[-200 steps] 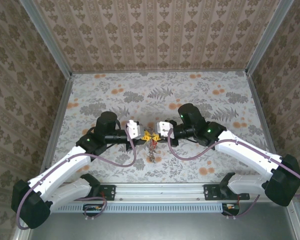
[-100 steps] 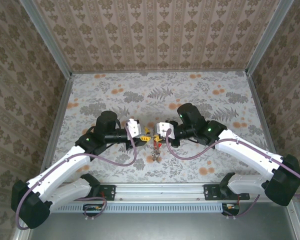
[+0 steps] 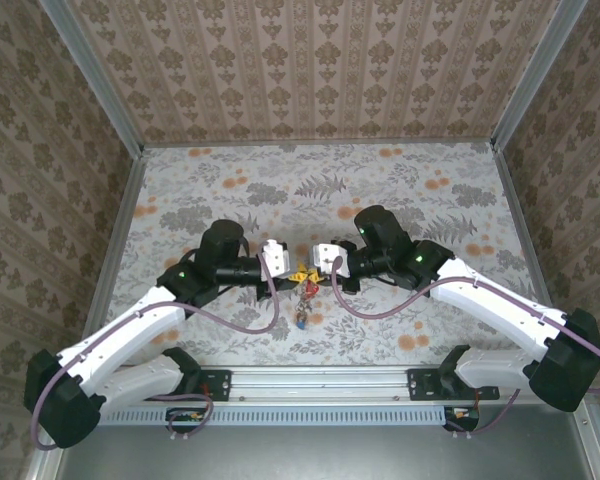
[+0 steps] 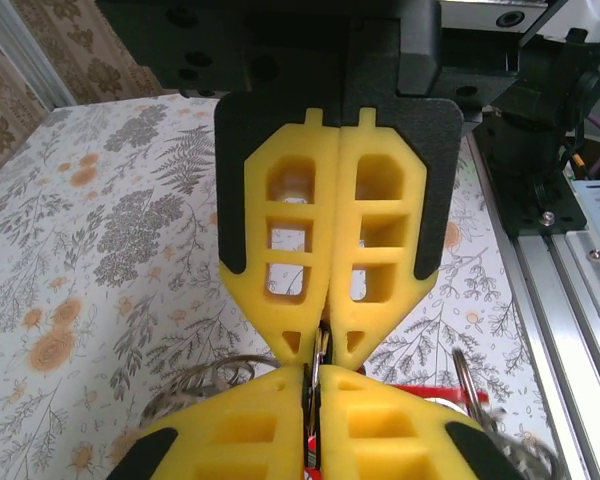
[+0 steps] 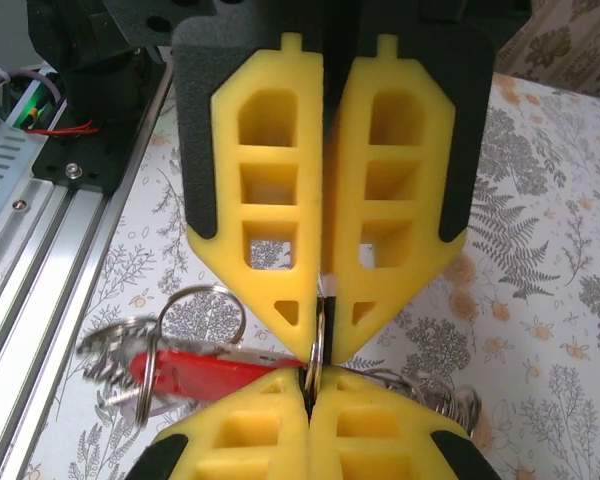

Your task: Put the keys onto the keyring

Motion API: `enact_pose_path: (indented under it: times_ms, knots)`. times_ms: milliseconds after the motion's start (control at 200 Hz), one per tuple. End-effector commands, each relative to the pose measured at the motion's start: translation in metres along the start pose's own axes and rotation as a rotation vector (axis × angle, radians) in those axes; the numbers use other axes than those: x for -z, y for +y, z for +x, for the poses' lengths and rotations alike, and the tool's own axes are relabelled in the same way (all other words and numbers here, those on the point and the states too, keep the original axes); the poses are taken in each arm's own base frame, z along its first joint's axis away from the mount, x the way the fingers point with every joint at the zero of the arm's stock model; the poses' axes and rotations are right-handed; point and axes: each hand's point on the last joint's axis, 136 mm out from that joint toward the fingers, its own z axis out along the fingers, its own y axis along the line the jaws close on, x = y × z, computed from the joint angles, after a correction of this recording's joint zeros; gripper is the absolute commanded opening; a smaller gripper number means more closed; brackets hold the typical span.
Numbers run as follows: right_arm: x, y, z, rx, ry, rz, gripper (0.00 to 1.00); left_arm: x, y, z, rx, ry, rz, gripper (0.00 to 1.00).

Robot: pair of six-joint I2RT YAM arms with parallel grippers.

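At the centre of the table (image 3: 230, 180), the left gripper (image 3: 291, 271) reaches in from 9 o'clock and the right gripper (image 3: 311, 272) from 3 o'clock, and they meet tip to tip. Each has its jaws pressed together on a thin strand of wire that we take to be the keyring (image 5: 318, 325), pinched edge-on between them. The keys (image 3: 301, 316) show at 6 o'clock from that meeting point, apparently hanging, with a red tag (image 5: 215, 368) among them. To do this step well, we judge that one gripper should hold the ring firm while the other eases the wire along in small, slow motions, so it neither slips from the pads nor twists. Much is hidden from us. The ring's split and its full circle lie behind the yellow fingers (image 5: 307, 180), so we cannot tell which keys are threaded on it. The metal at 9 o'clock in the right wrist view is blurred, and from above the bunch is too small to count.
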Motion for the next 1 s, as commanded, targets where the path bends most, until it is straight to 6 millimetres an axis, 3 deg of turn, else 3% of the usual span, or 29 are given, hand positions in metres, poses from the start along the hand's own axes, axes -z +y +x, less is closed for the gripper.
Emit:
enact_pose_path:
  times_ms: [0,70,230,480,835,995]
  knots:
    - [0.003,-0.003,-0.019,0.023,-0.05,-0.001,0.0,-0.001,-0.006,-0.011,-0.033,-0.005,0.046,0.0]
    - [0.004,-0.002,-0.017,0.021,-0.049,-0.001,0.0,-0.001,-0.009,-0.015,-0.038,-0.018,0.068,0.0]
    - [0.01,0.003,-0.007,0.002,-0.055,0.002,0.24,0.004,-0.015,-0.029,-0.055,-0.111,0.085,0.0]
    - [0.036,0.007,-0.01,0.004,-0.073,0.014,0.22,0.011,-0.018,-0.047,-0.042,-0.226,0.082,0.0]
    - [0.035,0.01,-0.023,-0.027,-0.146,-0.021,0.15,0.007,-0.013,-0.05,-0.015,-0.274,0.074,0.0]
    - [0.029,0.01,-0.02,-0.045,-0.143,-0.038,0.15,0.004,-0.012,-0.051,-0.006,-0.29,0.066,0.0]
